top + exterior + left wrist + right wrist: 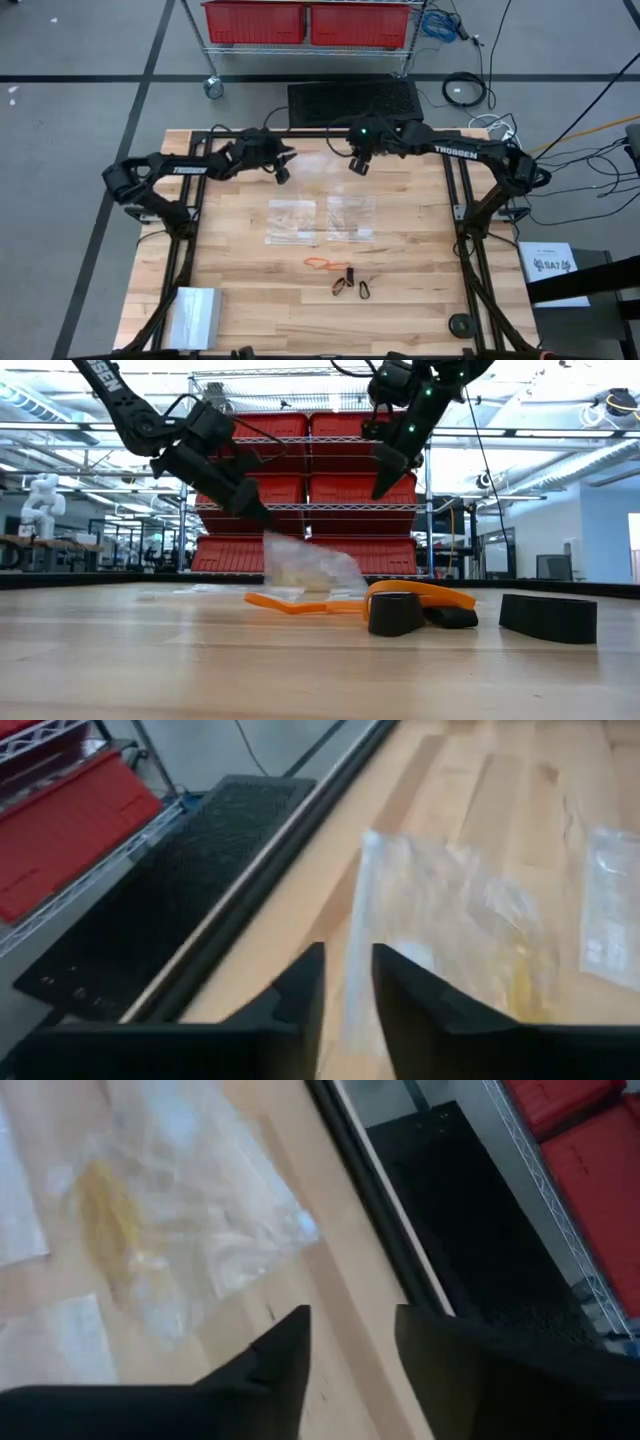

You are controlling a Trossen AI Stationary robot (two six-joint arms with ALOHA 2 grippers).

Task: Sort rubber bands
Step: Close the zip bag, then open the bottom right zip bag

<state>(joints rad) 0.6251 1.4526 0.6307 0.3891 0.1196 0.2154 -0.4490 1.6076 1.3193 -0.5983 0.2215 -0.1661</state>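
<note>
The left gripper (283,172) hangs above the table in the upper middle of the high view, its fingers (300,990) parted by a narrow gap and grasping nothing. The right gripper (359,164) hangs just to its right a little higher, its fingers (285,1350) set a little wider apart, also empty.

Below both, in the centre of the high view, two clear plastic bags (320,220) lie side by side on the wooden table (240,290). Each wrist view looks down on a bag with yellowish contents inside it. In the low view one bag (305,570) bulges up from the table behind the bands.

The rubber bands (340,275) lie loose lower in the high view, below the bags: an orange one (320,263) to the left, dark ones (343,281) and (366,290) to its right. Neither wrist view shows them. The low view shows them from the side, the orange band (400,595) behind a black one (396,615).

A white box lies at the lower left of the high view. Beyond the table's top edge are a black mat (355,102) and red bins (305,22) on a wire cart
</note>
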